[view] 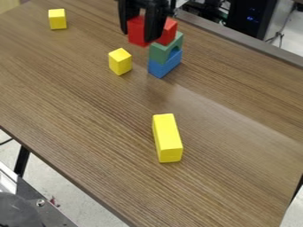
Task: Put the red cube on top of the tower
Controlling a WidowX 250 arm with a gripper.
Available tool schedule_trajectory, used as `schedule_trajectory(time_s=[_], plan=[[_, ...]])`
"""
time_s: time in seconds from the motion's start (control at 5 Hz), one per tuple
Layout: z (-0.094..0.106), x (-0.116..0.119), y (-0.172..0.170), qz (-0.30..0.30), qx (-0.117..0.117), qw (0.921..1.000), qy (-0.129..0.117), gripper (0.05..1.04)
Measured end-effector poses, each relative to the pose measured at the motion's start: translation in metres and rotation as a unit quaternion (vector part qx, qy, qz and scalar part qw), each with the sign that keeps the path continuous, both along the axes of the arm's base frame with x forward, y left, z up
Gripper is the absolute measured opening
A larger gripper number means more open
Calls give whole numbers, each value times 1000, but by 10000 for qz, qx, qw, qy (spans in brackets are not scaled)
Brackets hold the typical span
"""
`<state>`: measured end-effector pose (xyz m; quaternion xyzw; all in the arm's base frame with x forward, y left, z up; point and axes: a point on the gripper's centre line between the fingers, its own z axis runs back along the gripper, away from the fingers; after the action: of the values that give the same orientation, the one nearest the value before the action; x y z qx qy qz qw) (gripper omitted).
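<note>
- Grey round part [17, 210], dark and cropped by the lower left corner of the view, beside a metal frame [50, 210] with a bolt [40, 202] in it.
- Black table leg [22, 160] further up that side, under the edge of the wood-grain tabletop [89, 128].
- Long yellow rectangular block [167, 138] lying on the tabletop, its small end face toward the camera.
- Short yellow block [120, 62] standing upright, just left of the tower.
- Tower: blue block [163, 68] at the bottom, green arch block [160, 52] on it, and a second red block [170, 32] on top, partly hidden.
- Pincer [141, 23] at the top of the view, its fingers parted by about the cube's width and closed on the red cube [137, 33], which is just left of the tower's top; whether they touch, I cannot tell.
- Small yellow block [57, 19] near the far left part of the tabletop.
- Black computer case [251, 17] behind, with blue lit marks too small to read, and a cable [280, 35] beside it.
</note>
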<state>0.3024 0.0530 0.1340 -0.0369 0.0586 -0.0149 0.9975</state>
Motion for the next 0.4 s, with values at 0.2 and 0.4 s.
schedule_trajectory(time_s=[0.2,0.4], plan=[[8,7,0,-14,10,9998,-210,592],[16,14,-1,-41,18,9993,-373,592]])
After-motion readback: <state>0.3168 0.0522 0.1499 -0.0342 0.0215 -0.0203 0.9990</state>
